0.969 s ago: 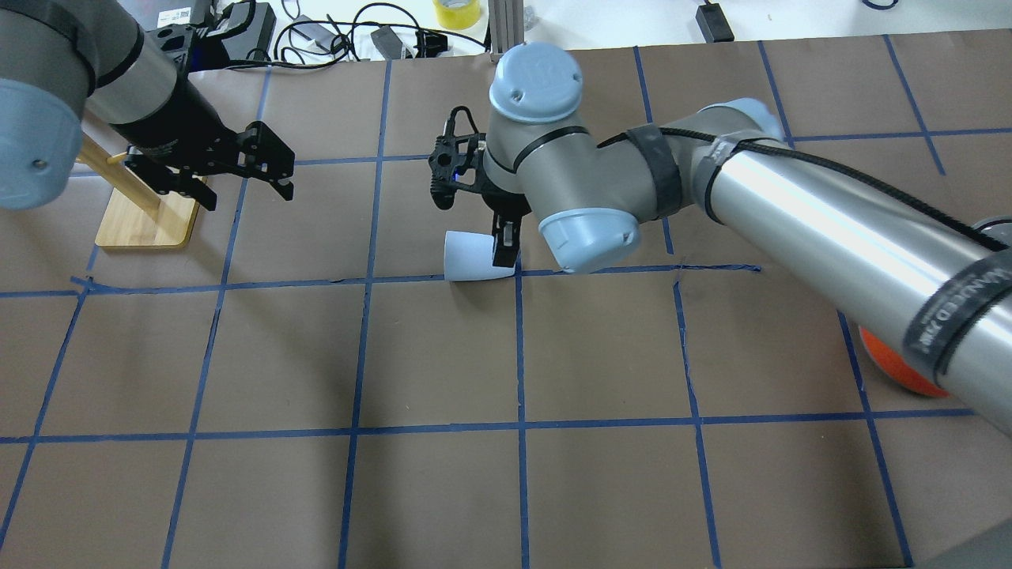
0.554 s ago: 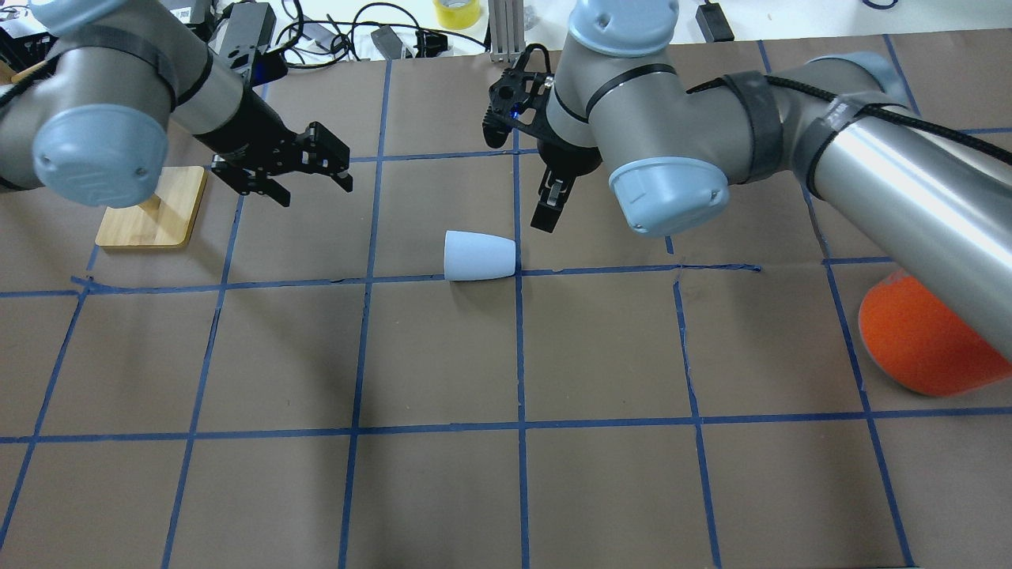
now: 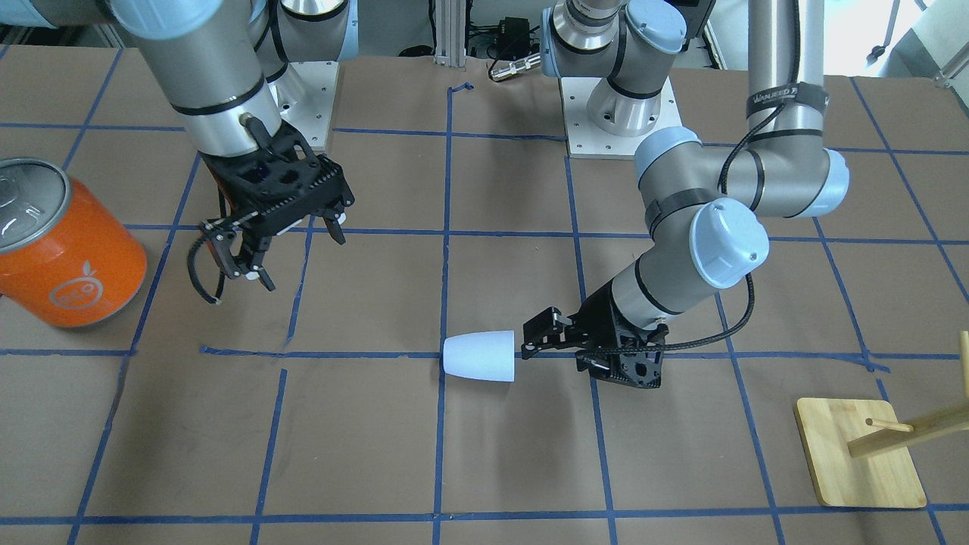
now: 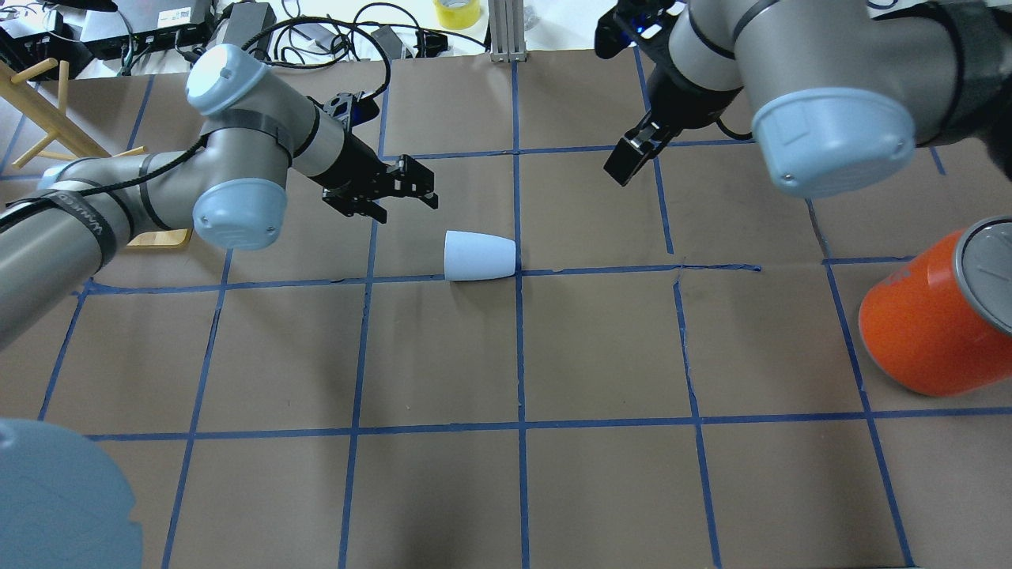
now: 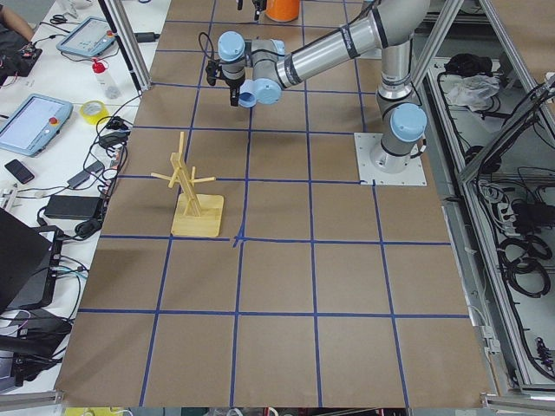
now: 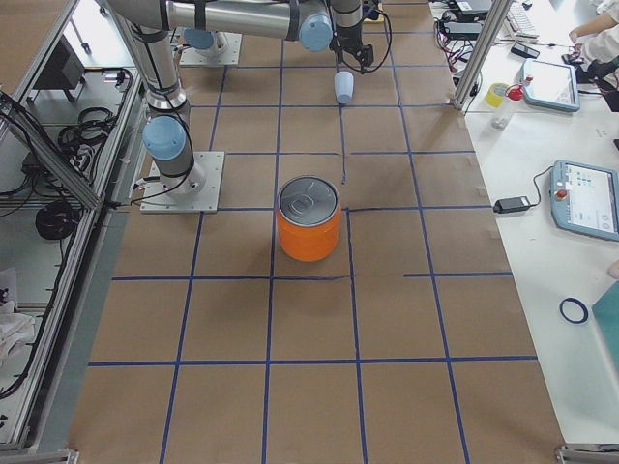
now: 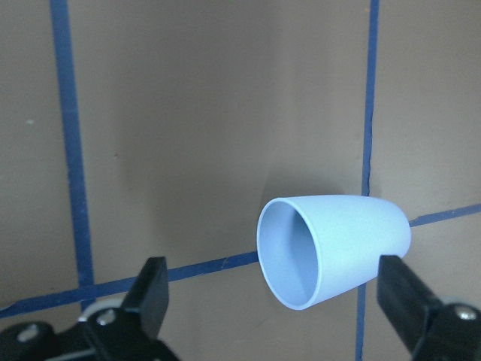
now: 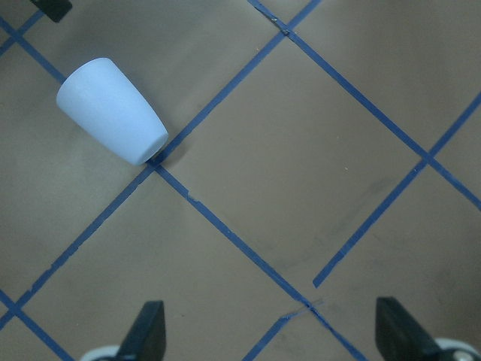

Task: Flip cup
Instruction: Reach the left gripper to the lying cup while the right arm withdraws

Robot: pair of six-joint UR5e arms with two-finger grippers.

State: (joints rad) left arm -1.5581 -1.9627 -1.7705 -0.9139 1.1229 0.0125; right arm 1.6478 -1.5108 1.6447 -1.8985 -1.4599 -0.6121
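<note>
The pale lavender-blue cup (image 4: 478,256) lies on its side on the brown paper by a blue tape crossing; it also shows in the front view (image 3: 479,356). Its mouth faces my left gripper (image 4: 407,209), which is open and empty, low over the table, just short of the rim in the front view (image 3: 530,344). The left wrist view looks into the cup's bluish inside (image 7: 334,248), framed between the open fingers (image 7: 154,293). My right gripper (image 4: 628,162) is open and empty, raised and well off to the cup's other side (image 3: 295,253). Its wrist view shows the cup (image 8: 113,111) at upper left.
A large orange can (image 4: 933,316) with a silver top stands near the table's right side, also in the front view (image 3: 68,242). A wooden peg stand on a bamboo base (image 3: 859,454) is at the robot's left. Cables and gear lie past the far edge (image 4: 316,32).
My right gripper has lifted off the cup and drawn back up and to the right. My left arm has swung in, bringing its open gripper close to the cup's mouth. The cup has not moved.
</note>
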